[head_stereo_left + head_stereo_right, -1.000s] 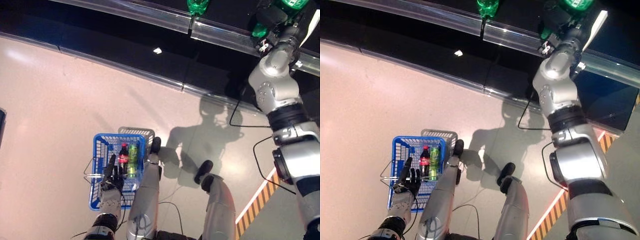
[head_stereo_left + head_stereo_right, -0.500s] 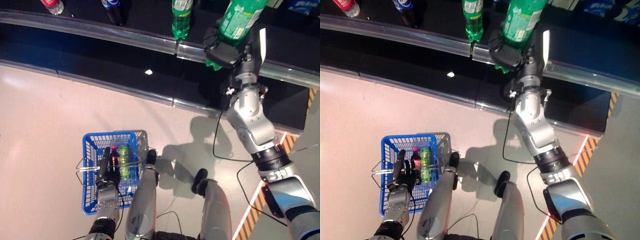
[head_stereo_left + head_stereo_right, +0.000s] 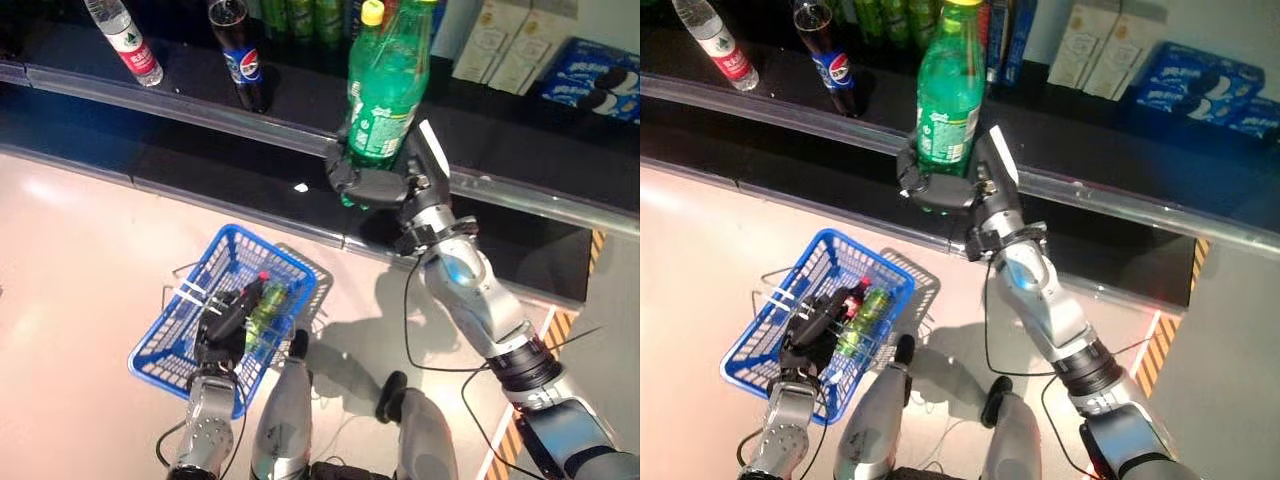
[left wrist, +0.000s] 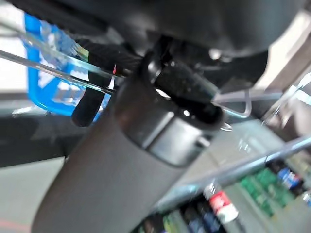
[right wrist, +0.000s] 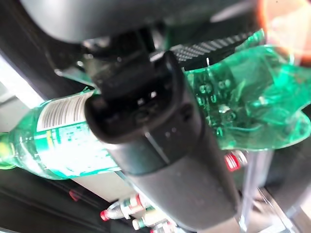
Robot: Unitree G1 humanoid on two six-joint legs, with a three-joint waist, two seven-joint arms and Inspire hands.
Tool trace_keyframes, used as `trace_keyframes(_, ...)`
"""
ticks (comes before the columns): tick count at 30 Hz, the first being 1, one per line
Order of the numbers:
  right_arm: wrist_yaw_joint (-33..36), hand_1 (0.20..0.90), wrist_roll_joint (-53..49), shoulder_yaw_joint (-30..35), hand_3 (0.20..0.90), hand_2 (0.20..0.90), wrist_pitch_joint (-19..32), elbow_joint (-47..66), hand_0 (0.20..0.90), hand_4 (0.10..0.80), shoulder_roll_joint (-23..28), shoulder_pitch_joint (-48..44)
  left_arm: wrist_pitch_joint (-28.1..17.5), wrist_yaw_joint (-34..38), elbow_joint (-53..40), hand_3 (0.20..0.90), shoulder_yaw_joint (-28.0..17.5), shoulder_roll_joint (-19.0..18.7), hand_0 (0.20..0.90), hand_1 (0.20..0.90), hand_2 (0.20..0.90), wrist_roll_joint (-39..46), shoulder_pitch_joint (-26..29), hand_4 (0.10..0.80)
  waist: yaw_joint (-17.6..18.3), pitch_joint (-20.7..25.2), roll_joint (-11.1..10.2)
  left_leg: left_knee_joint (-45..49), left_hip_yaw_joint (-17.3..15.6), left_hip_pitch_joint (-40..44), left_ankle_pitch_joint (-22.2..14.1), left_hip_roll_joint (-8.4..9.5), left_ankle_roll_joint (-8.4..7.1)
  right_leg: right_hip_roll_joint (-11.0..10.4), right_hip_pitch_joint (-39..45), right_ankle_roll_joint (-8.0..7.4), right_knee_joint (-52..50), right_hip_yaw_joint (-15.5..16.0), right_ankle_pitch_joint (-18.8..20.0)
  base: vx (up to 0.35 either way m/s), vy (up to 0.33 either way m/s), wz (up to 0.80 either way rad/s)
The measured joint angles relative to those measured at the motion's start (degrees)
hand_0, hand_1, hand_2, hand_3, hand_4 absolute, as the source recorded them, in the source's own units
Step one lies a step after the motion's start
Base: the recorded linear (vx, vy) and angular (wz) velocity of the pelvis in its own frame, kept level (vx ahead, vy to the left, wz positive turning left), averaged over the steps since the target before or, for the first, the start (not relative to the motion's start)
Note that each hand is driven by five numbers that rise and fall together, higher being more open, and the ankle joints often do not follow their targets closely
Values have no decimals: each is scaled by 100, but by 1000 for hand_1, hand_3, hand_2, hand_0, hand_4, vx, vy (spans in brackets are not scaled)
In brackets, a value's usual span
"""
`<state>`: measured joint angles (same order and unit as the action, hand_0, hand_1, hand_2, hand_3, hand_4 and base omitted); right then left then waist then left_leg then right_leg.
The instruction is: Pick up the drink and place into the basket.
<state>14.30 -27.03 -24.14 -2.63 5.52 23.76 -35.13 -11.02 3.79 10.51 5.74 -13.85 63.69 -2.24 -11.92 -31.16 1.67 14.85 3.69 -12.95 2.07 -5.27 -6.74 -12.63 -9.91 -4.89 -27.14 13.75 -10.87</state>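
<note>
My right hand [image 3: 375, 185] is shut round the base of a large green bottle [image 3: 383, 90] with a yellow cap, holding it upright in front of the shelf rail. The right wrist view shows the same bottle [image 5: 243, 102] pressed against the hand [image 5: 160, 131]. Lower left, my left hand [image 3: 225, 325] is curled on the wire handle of a blue basket [image 3: 165, 360], which hangs at a slant above the floor. In the basket lie a small cola bottle [image 3: 250, 295] with a red cap and a small green bottle [image 3: 268, 305]. The left wrist view shows the thumb [image 4: 146, 126] at the wire handle, with the basket [image 4: 48, 92] beyond.
A dark shelf runs across the top behind a metal rail [image 3: 540, 195]. On it stand a water bottle [image 3: 125, 45], a cola bottle [image 3: 240, 65], several green bottles, pale boxes [image 3: 510, 50] and blue packets [image 3: 600, 85]. A yellow-black strip [image 3: 510, 440] marks the floor at the lower right.
The camera has swung up toward the shelf. My right hand has brought the green bottle off the shelf and leftward, nearer the basket. The basket has turned to a slant in my left hand.
</note>
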Motion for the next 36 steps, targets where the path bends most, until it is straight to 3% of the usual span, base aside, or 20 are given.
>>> trace_keyframes(4, 215, 300, 0, -476, 200, 300, -241, -16, 300, 100, -200, 2, 342, -318, -517, 200, 292, -369, 300, 300, 300, -191, -12, 100, -285, 2, -4, -206, 169, 175, 5, 52, -9, -7, 366, -115, 298, 159, -36, 18, -24, 29)
trace_keyframes(10, 532, 300, -2, -879, 200, 300, -325, -124, 300, 100, -581, 1, 578, -808, -594, 200, 526, -792, 300, 300, 300, -408, -16, 100, -545, 7, -13, -311, 284, 385, -16, 157, 27, -47, 887, -211, 663, 300, -83, -5, -11, 29)
trace_keyframes(15, 824, 300, -16, -933, 200, 300, -318, -997, 300, 100, -1006, -43, 664, -1260, -951, 200, 720, -1216, 300, 300, 300, -483, -12, 100, -724, 20, -38, -316, 343, 384, -17, 187, 27, -65, 933, -228, 711, 348, -97, -18, -14, 8)
trace_keyframes(21, 1079, 300, -90, -1379, 200, 300, -381, -1877, 300, 100, -1063, 19, 666, -1650, -1285, 200, 713, -1618, 300, 300, 300, -504, 35, 100, -844, 21, -39, -375, 460, 373, 6, 215, 22, -86, 982, -243, 736, 484, -115, -18, -24, 10)
trace_keyframes(36, 1343, 300, -132, -1484, 200, 300, -292, -3651, 300, 100, -1560, 27, 952, -2115, -1333, 200, 709, -1778, 300, 300, 300, -558, 66, 100, -1152, 20, -38, -383, 649, 147, 40, 382, 47, -174, 879, -330, 742, 532, -180, -24, -15, 8)
